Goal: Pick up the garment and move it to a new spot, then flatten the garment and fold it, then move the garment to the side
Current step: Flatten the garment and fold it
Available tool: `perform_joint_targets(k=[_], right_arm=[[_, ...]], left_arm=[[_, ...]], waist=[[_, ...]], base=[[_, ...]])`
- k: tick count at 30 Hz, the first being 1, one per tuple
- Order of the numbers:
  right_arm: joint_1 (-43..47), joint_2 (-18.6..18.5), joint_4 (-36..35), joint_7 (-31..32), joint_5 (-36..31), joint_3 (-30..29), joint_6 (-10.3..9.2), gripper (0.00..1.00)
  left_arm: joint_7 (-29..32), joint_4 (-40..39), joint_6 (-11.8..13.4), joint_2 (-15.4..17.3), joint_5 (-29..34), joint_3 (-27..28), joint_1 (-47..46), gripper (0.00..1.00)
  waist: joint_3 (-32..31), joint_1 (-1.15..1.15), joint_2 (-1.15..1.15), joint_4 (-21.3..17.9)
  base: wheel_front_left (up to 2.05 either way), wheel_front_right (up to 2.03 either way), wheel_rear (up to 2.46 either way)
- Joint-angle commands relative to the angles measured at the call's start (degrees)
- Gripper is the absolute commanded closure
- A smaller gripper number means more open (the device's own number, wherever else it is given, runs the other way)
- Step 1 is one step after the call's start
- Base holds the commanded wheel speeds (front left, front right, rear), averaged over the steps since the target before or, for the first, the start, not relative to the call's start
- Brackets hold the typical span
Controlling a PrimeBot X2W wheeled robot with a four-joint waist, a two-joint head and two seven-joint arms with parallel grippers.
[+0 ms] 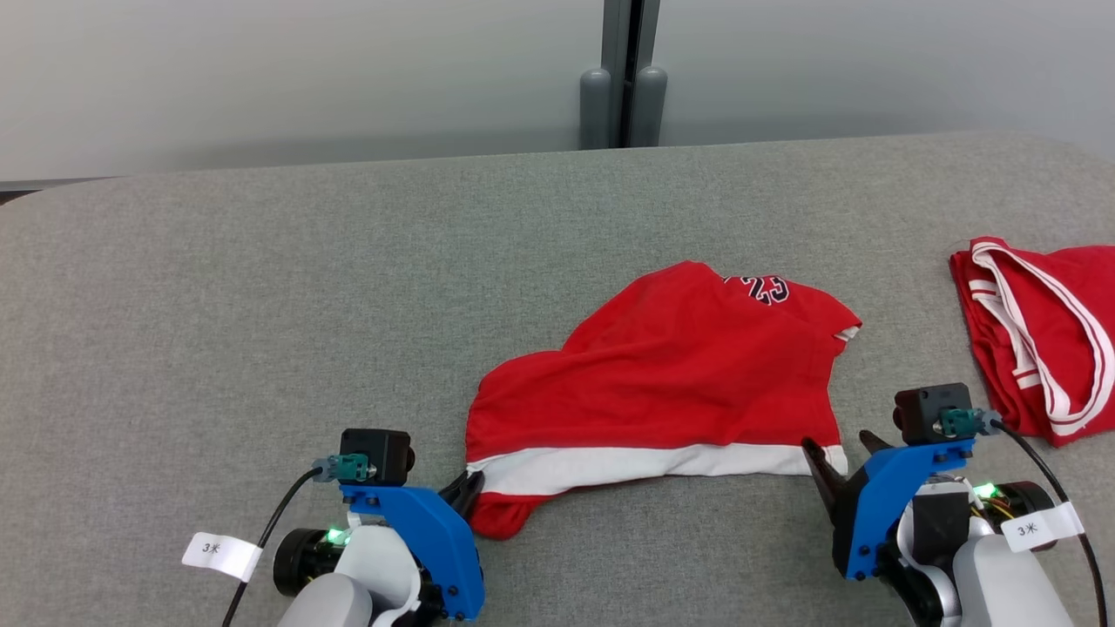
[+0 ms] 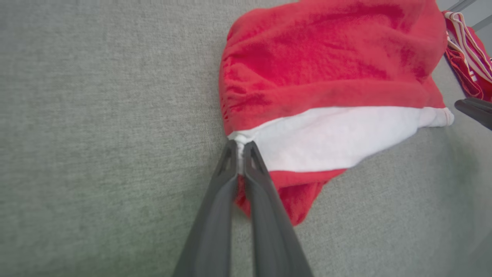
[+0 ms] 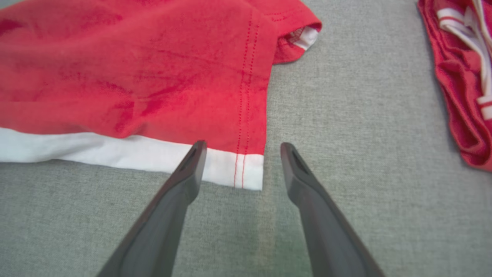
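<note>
The garment (image 1: 662, 374) is a red jersey with a white band along its near edge, lying rumpled in the middle of the grey table. My left gripper (image 1: 463, 489) sits at the band's left corner. In the left wrist view its fingers (image 2: 230, 161) are pinched together on a fold of the white band (image 2: 330, 136). My right gripper (image 1: 841, 457) stands open at the band's right corner. The right wrist view shows that corner (image 3: 246, 173) lying between the spread fingertips (image 3: 240, 148), with the garment (image 3: 134, 77) stretching off to the left.
A second red garment with white trim (image 1: 1045, 331) lies bunched at the table's right edge, also seen in the right wrist view (image 3: 461, 77). The grey cloth-covered table (image 1: 348, 305) reaches back to a pale wall with a grey post (image 1: 623, 96).
</note>
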Motion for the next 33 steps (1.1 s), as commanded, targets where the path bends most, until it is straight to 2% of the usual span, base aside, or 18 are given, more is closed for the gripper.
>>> perform_joint_targets(k=[1,8,9,10,11,15,21,27,33], right_arm=[[-1.64,-0.07,1.17,-0.03,0.24,-0.19,0.01,0.0],[-2.69,-0.05,7.74,3.21,-1.69,-1.12,0.01,0.0],[-2.37,-0.01,8.45,3.62,-1.54,-0.72,0.01,0.35],[-2.16,0.02,8.97,3.94,-1.53,-0.06,0.01,0.59],[-1.95,0.14,9.26,4.22,-1.43,0.7,0.01,1.0],[-2.35,0.11,8.44,2.77,-0.96,1.53,0.01,1.0],[-3.65,-0.06,2.44,-1.78,1.28,0.01,0.01,1.0],[-1.9,-0.06,-8.14,-1.87,3.72,-2.36,0.01,1.0],[-0.74,-0.06,-20.49,0.16,7.24,-3.33,0.01,1.0]], left_arm=[[-0.64,0.25,-0.41,0.15,0.12,-0.23,-1.32,1.0],[-1.8,0.5,-1.41,-0.46,-0.56,-1.17,-1.85,1.0],[-1.92,0.55,-1.47,-0.54,-0.58,-1.33,-2.02,1.0],[-2.12,0.6,-1.57,-0.6,-0.64,-1.47,-2.09,1.0],[-2.5,0.56,-1.61,-0.66,-0.65,-1.56,-2.12,1.0],[-4.04,0.29,-1.88,-0.82,-0.76,-1.44,-2.3,1.0],[-10.1,-1.69,-2.11,-0.97,-1.12,0.13,-2.53,1.0],[-15.0,-7.19,-2.47,-0.91,-2.86,2.22,-1.26,1.0],[-16.67,-15.55,-2.73,-1.19,-6.3,4.38,-0.74,1.0]], waist=[[0.19,0.0,0.0,0.08],[0.58,0.0,0.0,1.42],[0.62,0.0,0.0,1.64],[0.62,0.0,0.0,1.74],[0.61,0.0,0.0,1.8],[0.47,0.0,0.0,1.71],[-0.75,0.0,0.0,1.05],[-2.51,0.0,0.0,0.5],[-3.41,0.0,0.0,0.2]], base=[[0.0,0.0,0.0],[0.0,0.0,0.0],[0.0,0.0,0.0],[0.0,0.0,0.0],[0.0,0.0,0.0],[0.0,0.0,0.0],[0.0,0.0,0.0],[0.0,0.0,0.0],[0.0,0.0,0.0]])
